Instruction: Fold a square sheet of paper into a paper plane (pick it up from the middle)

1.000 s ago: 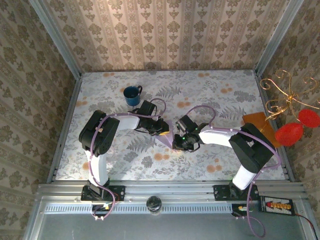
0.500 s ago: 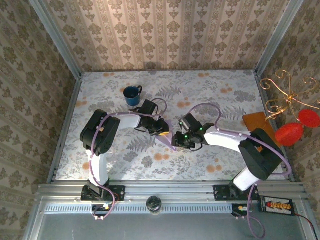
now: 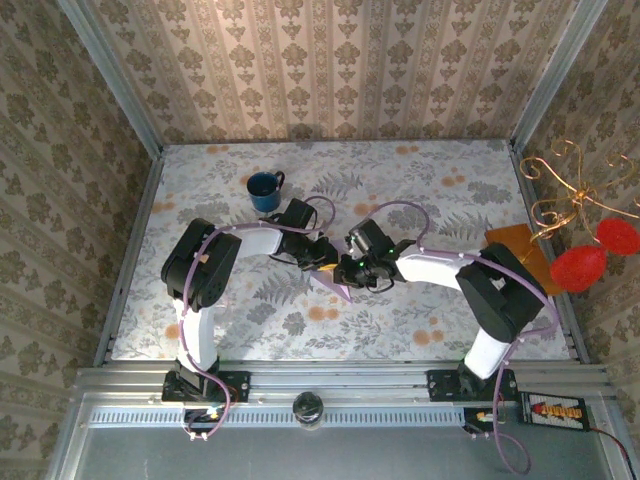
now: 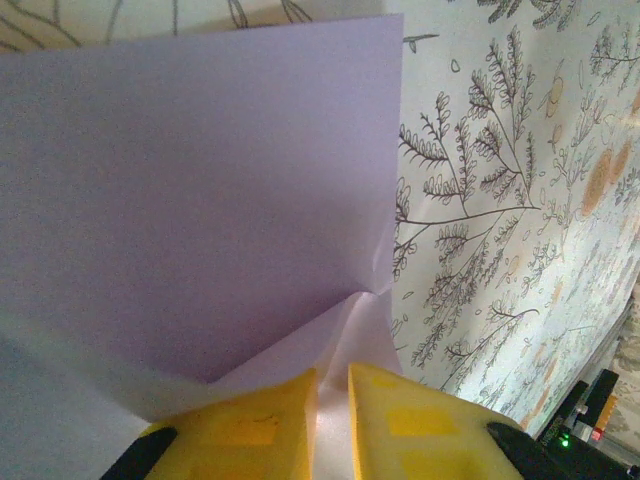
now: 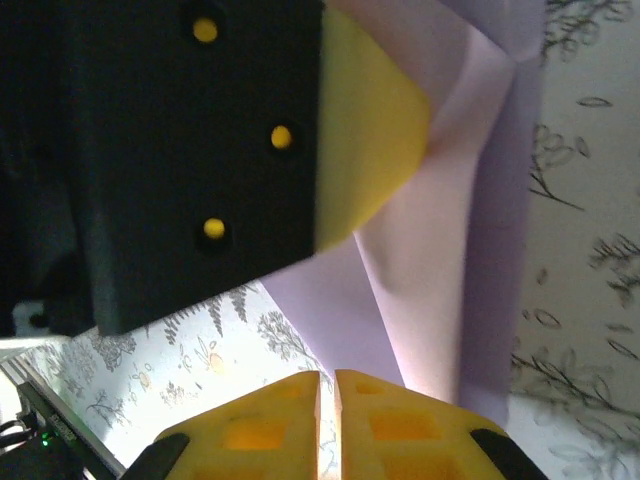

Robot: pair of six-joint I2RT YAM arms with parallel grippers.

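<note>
One square sheet of paper (image 3: 336,285), already creased, lies mid-tabletop (image 3: 420,190). Left gripper (image 4: 332,375) rests part open on it; right gripper (image 5: 328,378) has slid in alongside, fingers pressed together, hold on paper unclear. Next fold looks imminent.

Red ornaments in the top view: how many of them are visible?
2. One red ornament is at the far right edge; the other is below and left of it, next to the orange-brown rectangle. Others may lie outside the frame.
</note>
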